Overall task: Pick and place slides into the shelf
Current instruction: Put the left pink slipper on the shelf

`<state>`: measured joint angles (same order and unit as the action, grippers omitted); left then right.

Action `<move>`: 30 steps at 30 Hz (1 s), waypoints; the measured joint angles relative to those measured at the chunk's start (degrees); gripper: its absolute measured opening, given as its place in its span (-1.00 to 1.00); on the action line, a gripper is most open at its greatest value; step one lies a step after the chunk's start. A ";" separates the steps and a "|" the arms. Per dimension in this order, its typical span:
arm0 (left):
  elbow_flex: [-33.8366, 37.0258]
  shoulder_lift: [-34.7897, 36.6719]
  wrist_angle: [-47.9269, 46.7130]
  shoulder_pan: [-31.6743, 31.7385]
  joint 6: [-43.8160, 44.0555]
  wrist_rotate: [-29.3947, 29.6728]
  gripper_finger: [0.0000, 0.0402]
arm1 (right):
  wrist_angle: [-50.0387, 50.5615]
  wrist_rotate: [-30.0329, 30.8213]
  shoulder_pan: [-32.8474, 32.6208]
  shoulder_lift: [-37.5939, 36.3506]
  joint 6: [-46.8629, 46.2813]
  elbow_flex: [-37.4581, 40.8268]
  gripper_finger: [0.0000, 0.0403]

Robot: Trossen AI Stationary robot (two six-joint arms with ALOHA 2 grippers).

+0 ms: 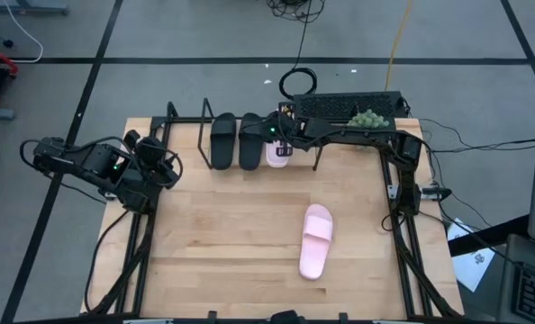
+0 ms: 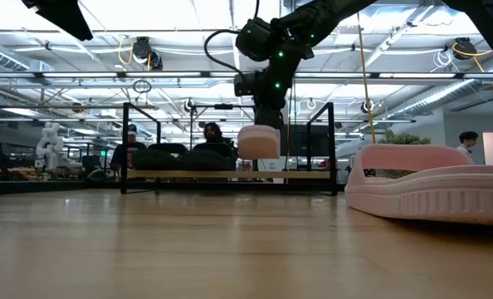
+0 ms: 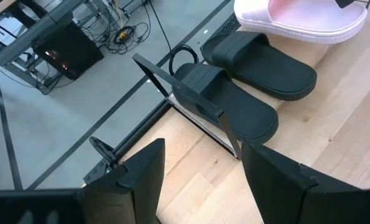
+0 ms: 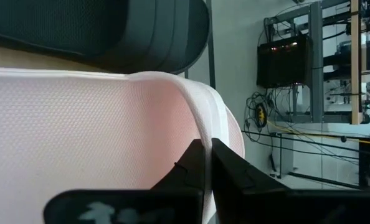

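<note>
Your right gripper (image 1: 279, 144) is clamped on the pink slide (image 2: 258, 142), which hangs just above the shelf (image 2: 230, 175) board beside the black pair (image 1: 237, 139). The other pink slide (image 1: 315, 238) lies well away from your jaws; left gripper (image 3: 200, 180) waits open.

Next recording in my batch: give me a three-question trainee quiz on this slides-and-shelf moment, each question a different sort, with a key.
1. True or false: both black slides already sit on the shelf.
2. Multiple choice: what does the right tool grip? A) a black slide B) a pink slide by its edge C) nothing
3. Short answer: where is the other pink slide, and what is the left tool doing?

Key
1. True; they lie side by side on it.
2. B. The held pink slide hangs at the shelf, next to the black pair.
3. It lies flat on the table, apart from the shelf. The left tool is open and empty at the table's left edge.
</note>
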<state>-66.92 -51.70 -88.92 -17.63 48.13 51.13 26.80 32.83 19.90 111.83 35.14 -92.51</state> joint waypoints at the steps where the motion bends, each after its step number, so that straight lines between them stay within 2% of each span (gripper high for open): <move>1: 0.00 0.00 0.01 0.00 0.01 0.00 0.06 | -0.05 0.01 0.00 0.00 0.00 0.01 -1.00; 11: 0.00 -0.02 0.01 0.00 0.01 -0.02 0.06 | -3.44 -0.68 -0.28 0.09 -0.40 4.64 -1.00; 17: 0.00 -0.04 0.15 0.00 0.02 -0.01 0.06 | -9.11 -1.62 -0.70 0.09 0.25 4.94 -1.00; 30: 0.00 -0.04 0.52 -0.02 -1.33 -0.02 0.06 | -8.39 -1.59 -0.47 0.09 0.46 4.94 -1.00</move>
<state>-66.92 -51.75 -88.40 -17.65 46.81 51.11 18.41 31.24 19.43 111.92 35.59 -87.57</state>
